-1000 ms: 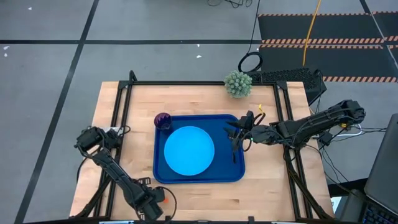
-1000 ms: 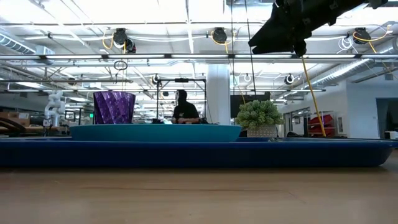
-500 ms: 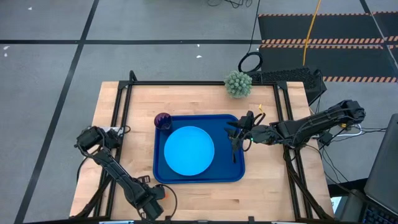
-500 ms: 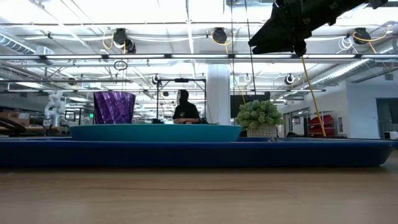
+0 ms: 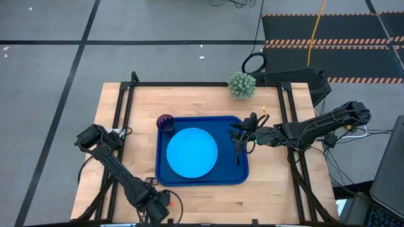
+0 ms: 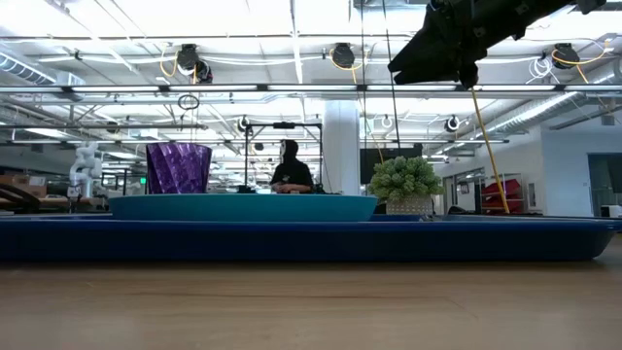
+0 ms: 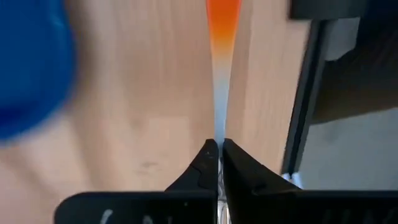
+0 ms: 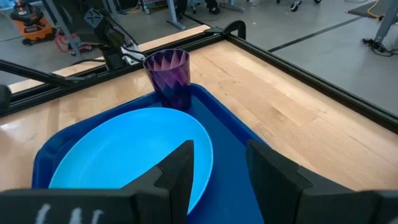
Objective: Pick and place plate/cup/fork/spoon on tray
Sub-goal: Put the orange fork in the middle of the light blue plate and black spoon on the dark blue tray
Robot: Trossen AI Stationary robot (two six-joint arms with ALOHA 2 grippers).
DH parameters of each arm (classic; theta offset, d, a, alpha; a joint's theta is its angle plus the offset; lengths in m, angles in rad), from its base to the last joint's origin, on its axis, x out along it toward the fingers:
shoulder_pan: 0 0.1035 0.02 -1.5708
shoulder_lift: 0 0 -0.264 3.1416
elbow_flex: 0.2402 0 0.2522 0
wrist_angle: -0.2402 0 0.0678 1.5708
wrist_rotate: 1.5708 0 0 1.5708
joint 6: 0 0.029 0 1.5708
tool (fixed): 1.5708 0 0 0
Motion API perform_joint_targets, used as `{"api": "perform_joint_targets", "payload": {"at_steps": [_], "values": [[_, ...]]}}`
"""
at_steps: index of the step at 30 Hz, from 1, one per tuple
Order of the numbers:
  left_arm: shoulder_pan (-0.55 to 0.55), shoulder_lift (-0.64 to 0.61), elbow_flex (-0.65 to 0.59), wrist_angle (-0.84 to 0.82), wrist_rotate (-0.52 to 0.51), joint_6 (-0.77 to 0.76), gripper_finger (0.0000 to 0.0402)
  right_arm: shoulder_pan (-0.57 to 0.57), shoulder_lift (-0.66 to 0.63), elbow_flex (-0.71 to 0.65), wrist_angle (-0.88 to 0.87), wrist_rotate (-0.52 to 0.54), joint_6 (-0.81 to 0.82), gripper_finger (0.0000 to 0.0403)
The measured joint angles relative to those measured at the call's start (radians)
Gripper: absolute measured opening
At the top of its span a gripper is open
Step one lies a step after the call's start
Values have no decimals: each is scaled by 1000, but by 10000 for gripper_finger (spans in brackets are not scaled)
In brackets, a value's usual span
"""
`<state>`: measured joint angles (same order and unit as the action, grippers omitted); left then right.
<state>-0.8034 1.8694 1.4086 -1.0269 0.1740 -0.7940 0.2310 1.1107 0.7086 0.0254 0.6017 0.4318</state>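
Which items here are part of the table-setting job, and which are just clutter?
Job: tray, plate, cup, spoon on the tray, fork pinched in the left gripper.
Clutter: potted plant, cable coil.

green plant (image 5: pixel 242 85), wooden table (image 5: pixel 189 104), person (image 6: pixel 290 167)

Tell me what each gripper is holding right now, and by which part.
The left gripper is shut on the fork, pinching its silver metal end; the orange handle points away. The right gripper, open above the tray, holds nothing.
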Motion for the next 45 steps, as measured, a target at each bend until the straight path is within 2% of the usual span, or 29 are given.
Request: {"api": "perform_joint_targets", "payload": {"at_steps": [5, 9, 15, 21, 25, 31, 37, 41, 45], "values": [[52, -3, 172, -208, -182, 331, 4, 0, -1, 0, 0, -10, -6, 139], [113, -4, 281, -297, -342, 596, 4, 0, -4, 0, -1, -51, -22, 139], [219, -4, 318, -304, -360, 981, 4, 0, -11, 0, -64, -62, 11, 139], [334, -4, 318, -306, -425, 1406, 4, -1, -11, 0, -166, -109, 84, 139], [410, -4, 318, -239, -438, 1638, 4, -2, -11, 0, -225, -108, 122, 139], [505, -4, 318, -66, -437, 1860, 4, -2, -18, 0, -373, -108, 200, 139], [582, 20, 317, -71, -405, 1988, 4, 5, -23, 0, -628, -105, 412, 139], [612, 50, 316, -64, -392, 2048, 4, 21, -26, 0, -778, -44, 545, 139], [638, 81, 316, 8, -388, 2134, 7, 41, -27, 0, -853, 12, 625, 139]]}}
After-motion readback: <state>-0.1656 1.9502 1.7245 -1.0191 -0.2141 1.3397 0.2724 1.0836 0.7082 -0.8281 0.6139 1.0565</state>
